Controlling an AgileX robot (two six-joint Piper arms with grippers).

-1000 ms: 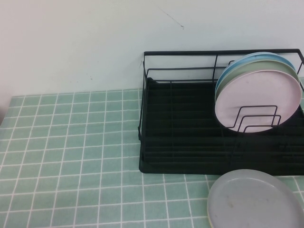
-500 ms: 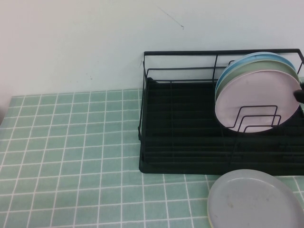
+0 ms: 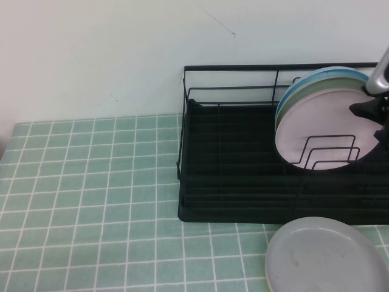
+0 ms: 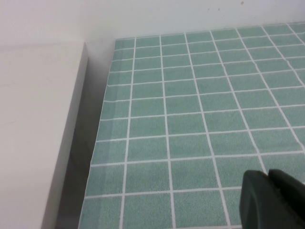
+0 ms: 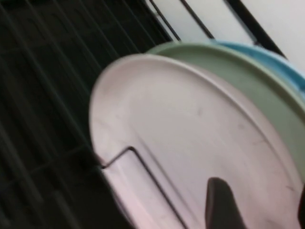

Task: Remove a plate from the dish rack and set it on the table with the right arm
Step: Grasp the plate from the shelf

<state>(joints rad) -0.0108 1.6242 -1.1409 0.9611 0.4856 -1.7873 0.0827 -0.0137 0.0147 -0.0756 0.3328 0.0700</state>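
Green tiled tabletop carries the dish rack; the right hand, fingers spread, hovers before the pink plate. Left hand hangs low, fingers together.

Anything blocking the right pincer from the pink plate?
Nothing visible. The right pincer hangs directly before the pink plate, the frontmost one in the dish rack. Only the rack's wire loops cross its lower face. The left pincer sits apart over the table.
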